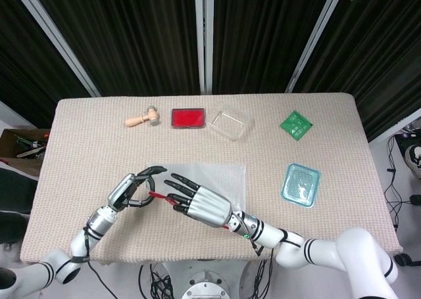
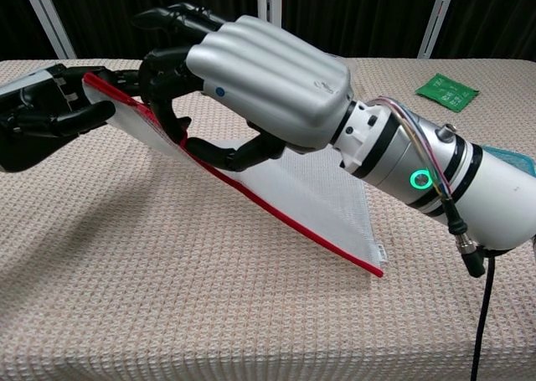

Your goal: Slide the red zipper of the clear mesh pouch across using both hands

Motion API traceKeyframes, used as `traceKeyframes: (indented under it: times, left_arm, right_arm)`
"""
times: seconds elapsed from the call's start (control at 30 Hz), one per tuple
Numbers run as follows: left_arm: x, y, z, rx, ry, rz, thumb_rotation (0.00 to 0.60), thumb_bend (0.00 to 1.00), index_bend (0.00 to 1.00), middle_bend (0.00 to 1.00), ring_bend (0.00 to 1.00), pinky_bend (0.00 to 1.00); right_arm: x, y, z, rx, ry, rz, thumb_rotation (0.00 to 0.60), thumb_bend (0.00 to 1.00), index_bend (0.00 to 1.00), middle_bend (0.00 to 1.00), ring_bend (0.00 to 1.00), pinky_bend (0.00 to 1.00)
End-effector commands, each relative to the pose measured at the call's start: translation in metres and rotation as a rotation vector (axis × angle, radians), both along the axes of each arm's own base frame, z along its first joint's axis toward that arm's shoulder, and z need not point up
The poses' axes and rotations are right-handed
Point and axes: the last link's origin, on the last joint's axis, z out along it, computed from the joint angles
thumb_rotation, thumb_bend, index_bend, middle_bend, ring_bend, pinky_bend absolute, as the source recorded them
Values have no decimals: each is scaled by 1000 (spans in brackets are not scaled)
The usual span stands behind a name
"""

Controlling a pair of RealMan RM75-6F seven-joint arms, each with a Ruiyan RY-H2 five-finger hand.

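— What's nearest?

— Both hands, at the desk's [image 1: 79,148] front edge. The left hand [image 2: 46,117] pinches the raised corner of the clear mesh pouch [image 2: 310,193], lifting that end off the cloth; the far end rests on the desk.

— And the right hand [image 2: 251,79]?

— It arches over the red zipper [image 2: 276,222] edge, fingers [image 1: 179,181] spread and thumb curled toward the index finger. Whether it grips the pull I cannot tell.

— Where does the pouch lie?

— Front centre, slanting from the left hand toward the right.

— Further back?

— A teal tray [image 1: 301,185] to the right. Along the far edge: a wooden mallet [image 1: 143,120], a red tray [image 1: 188,117], a clear container [image 1: 231,122], a green packet [image 1: 296,125].
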Motion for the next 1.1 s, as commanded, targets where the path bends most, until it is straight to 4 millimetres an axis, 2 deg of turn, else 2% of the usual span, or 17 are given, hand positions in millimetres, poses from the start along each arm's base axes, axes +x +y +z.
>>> traceKeyframes:
  times: [0.03,0.27,0.5,1.1]
  left_arm:
    - [-1,2,0,-1,-7,13,600,483,666,207,106,135]
    - [-4,9,3,1,-20,50,600,488,665,207,105,135]
    - [-13,18,8,31,-3,104,600,494,665,207,105,135]
    - [-42,34,16,92,30,267,600,497,666,207,105,135]
  right_arm:
    - [-4,1,1,-1,4,-4,600,520,975,293,0,0]
    - [-15,7,-1,12,22,-16,600,520,977,293,0,0]
    - [-35,17,4,8,30,-21,600,521,977,293,0,0]
    - [-111,40,27,-8,106,-159,600,521,979,294,0,0]
